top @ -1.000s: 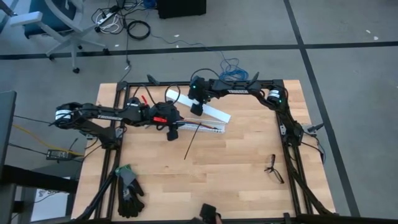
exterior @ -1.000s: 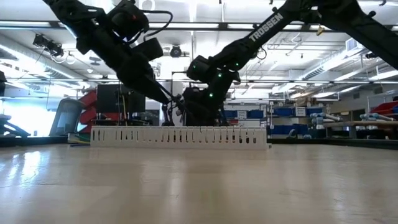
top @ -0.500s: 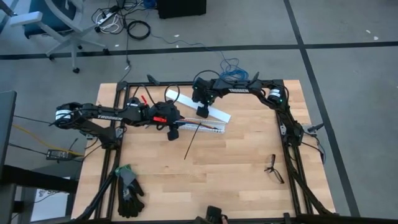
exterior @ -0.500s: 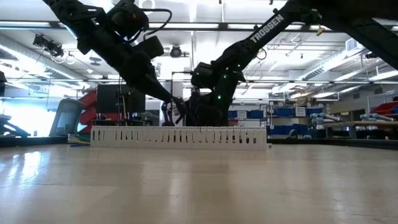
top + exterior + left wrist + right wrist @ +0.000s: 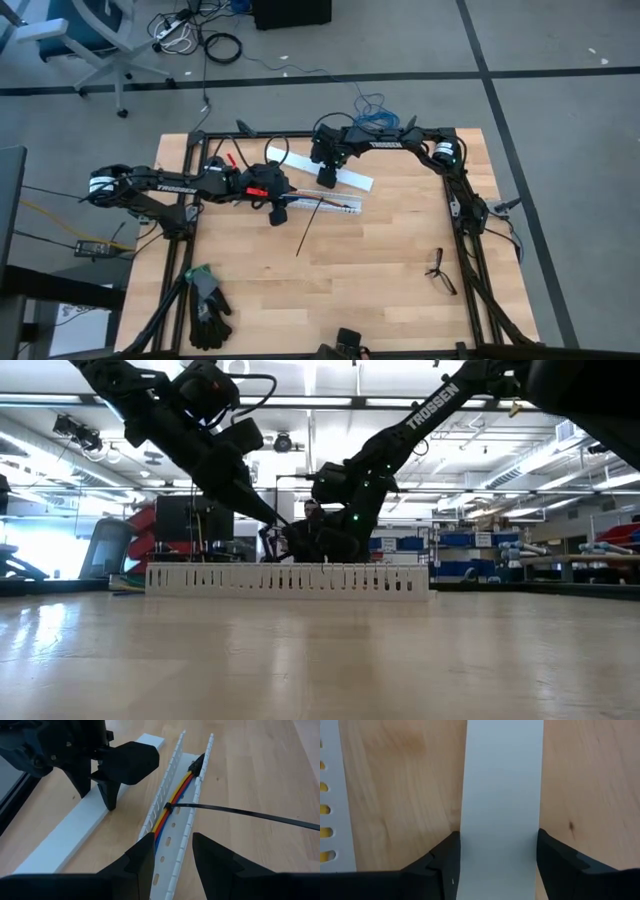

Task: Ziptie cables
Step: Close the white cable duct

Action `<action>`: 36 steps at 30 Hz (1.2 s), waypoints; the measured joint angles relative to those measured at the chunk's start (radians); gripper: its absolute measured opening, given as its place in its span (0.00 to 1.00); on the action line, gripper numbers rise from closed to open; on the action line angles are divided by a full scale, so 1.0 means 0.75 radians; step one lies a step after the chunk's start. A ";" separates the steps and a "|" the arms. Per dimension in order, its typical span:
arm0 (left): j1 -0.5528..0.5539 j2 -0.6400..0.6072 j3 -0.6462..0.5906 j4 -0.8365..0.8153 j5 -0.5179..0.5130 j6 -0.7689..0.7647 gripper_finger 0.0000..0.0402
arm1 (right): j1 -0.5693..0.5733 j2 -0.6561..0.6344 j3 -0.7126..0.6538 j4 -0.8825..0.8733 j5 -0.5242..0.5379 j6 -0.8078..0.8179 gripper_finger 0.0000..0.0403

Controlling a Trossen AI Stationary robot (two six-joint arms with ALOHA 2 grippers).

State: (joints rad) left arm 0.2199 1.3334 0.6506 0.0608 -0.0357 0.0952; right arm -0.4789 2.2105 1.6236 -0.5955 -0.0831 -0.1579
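1. On the table (image 5: pixel 400 300), the cables (image 5: pixel 172 802) lie inside a slotted white channel (image 5: pixel 170 845), and the ziptie (image 5: pixel 240 812) is already looped round them, its long tail sticking out sideways.
2. Left to do, by the look of it: tightening and perhaps trimming that tail.
3. Left gripper (image 5: pixel 167 852) hovers above the channel, jaws partly spread, pinching nothing clearly.
4. Right gripper (image 5: pixel 495 852) straddles the flat white lid (image 5: pixel 502 780), fingers spread at its edges.
5. Count: one ziptie, one cable bundle, one channel, one lid, two grippers.

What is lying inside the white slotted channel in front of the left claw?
Inside the slotted channel lie the cables, with the ziptie looped around them, its tail pointing out sideways. The channel floor beside them is largely visible.
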 joint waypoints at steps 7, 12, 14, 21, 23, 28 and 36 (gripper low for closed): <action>0.000 0.000 0.000 -0.001 0.001 0.000 0.35 | -0.001 -0.036 -0.007 -0.026 0.005 -0.005 0.55; 0.000 0.000 0.000 -0.002 0.001 0.000 0.35 | -0.004 -0.078 -0.008 -0.069 0.004 -0.004 0.50; 0.000 0.000 0.000 -0.001 0.001 0.000 0.35 | -0.004 -0.090 -0.008 -0.092 0.008 -0.004 0.50; 0.000 0.000 0.001 -0.005 0.001 0.002 0.35 | -0.002 -0.166 -0.007 -0.189 0.022 0.010 0.52; 0.000 0.001 0.001 -0.006 0.004 0.002 0.35 | -0.002 -0.203 -0.006 -0.208 0.021 0.016 0.51; 0.000 0.003 0.002 -0.022 0.006 0.038 0.35 | 0.010 -0.312 -0.005 -0.256 0.021 0.049 0.52; 0.003 0.003 0.002 -0.064 0.007 0.047 0.35 | 0.092 -0.456 -0.020 -0.403 0.030 0.133 0.45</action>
State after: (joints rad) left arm 0.2222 1.3357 0.6518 0.0126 -0.0303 0.1304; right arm -0.4102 1.8684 1.6083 -0.8980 -0.0606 -0.0581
